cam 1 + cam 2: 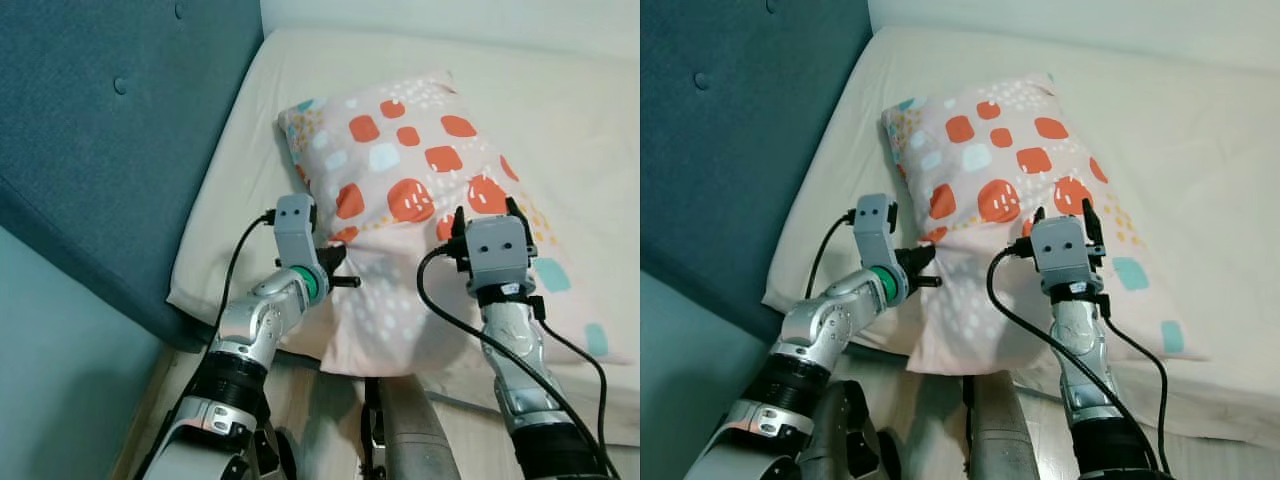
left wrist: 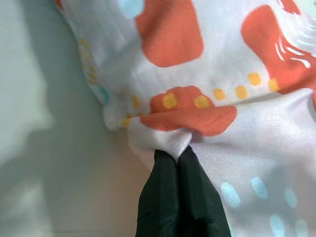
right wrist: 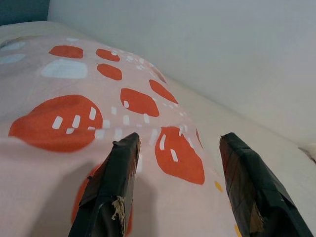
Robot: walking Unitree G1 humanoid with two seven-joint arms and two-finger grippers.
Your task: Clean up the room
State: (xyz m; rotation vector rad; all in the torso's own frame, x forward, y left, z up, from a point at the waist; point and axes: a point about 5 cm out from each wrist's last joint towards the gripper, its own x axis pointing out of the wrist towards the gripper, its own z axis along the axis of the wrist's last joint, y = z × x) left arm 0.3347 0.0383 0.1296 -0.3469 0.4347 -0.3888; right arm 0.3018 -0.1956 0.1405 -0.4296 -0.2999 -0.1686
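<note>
My left end effector [image 2: 177,155] is clenched on a pinch of pillow [image 1: 420,180] fabric at the near left edge — a grip suited to dragging or straightening it. My right end effector [image 3: 177,148] is released, fingers spread just above the pillow's top, likely poised for a second hold. The pillow lies askew on the bed [image 1: 560,100], near the blue headboard [image 1: 100,130], its near end overhanging the mattress edge
</note>
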